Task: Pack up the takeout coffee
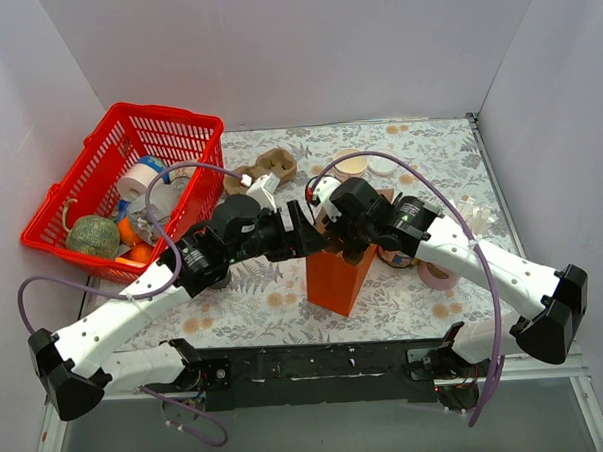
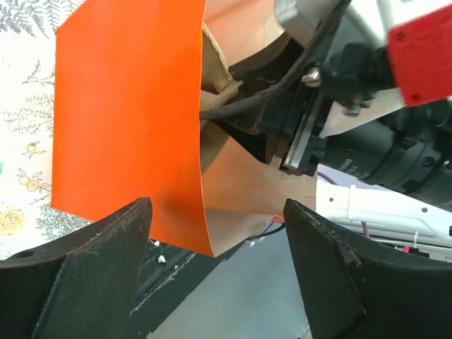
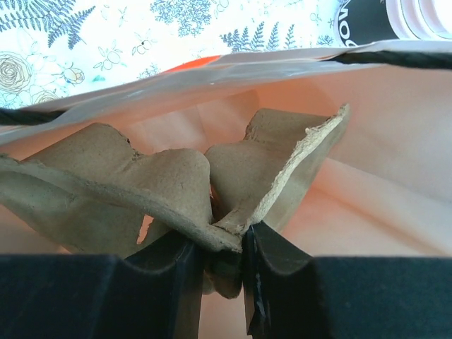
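An orange paper bag [image 1: 336,281] stands open at the table's middle. My right gripper [image 3: 224,244] reaches into it from above, shut on the folded edge of a brown cardboard cup carrier [image 3: 141,183] that sits inside the bag [image 3: 381,141]. My left gripper [image 2: 217,212] is open at the bag's left wall [image 2: 127,106], whose upper corner lies between the jaws without touching them. The takeout coffee [image 3: 367,18], dark body with a white lid, shows past the bag's rim in the right wrist view. In the top view it stands in plain sight behind the bag.
A red basket [image 1: 166,114] with a melon, oranges and a tape roll stands at the back left. Another cardboard carrier [image 1: 274,167] and pale cups [image 1: 351,164] sit at the back. A pink tape roll [image 1: 439,274] lies right of the bag.
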Robot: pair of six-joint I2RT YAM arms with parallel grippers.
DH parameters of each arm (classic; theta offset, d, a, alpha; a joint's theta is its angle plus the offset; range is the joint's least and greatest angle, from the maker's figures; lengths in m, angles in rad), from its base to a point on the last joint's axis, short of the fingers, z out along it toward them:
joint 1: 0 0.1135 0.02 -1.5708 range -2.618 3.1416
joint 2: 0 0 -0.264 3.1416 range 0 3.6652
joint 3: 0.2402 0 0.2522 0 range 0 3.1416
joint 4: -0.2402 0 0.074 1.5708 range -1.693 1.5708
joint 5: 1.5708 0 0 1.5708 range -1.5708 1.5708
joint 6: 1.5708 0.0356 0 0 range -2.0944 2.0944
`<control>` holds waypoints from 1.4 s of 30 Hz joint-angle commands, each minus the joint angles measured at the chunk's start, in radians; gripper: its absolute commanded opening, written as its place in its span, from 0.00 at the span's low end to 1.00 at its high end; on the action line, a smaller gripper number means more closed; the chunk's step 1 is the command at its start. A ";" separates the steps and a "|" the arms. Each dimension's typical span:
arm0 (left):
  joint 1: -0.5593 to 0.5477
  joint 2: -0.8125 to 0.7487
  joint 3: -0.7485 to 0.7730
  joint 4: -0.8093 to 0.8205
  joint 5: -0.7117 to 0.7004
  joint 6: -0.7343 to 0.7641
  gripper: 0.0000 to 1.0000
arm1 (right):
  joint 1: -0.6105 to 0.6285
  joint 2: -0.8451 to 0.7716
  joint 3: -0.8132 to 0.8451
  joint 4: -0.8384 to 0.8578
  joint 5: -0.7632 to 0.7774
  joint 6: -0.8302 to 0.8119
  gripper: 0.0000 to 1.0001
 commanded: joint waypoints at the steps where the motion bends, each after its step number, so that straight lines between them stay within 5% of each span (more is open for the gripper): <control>1: -0.016 0.043 0.043 -0.044 -0.014 0.016 0.67 | -0.002 -0.001 0.054 -0.013 0.019 0.042 0.26; 4: -0.017 0.040 0.057 -0.047 -0.092 0.006 0.59 | -0.004 -0.007 0.052 -0.022 0.019 0.052 0.25; 14: -0.017 0.103 0.115 -0.053 -0.189 0.114 0.01 | -0.004 -0.062 0.019 -0.074 -0.064 -0.041 0.23; 23: -0.016 0.157 0.203 0.008 -0.174 0.249 0.00 | -0.001 -0.087 0.028 -0.143 -0.231 -0.172 0.24; 42: 0.003 0.126 0.113 0.081 -0.045 0.200 0.00 | -0.025 0.068 0.037 -0.185 -0.158 -0.089 0.31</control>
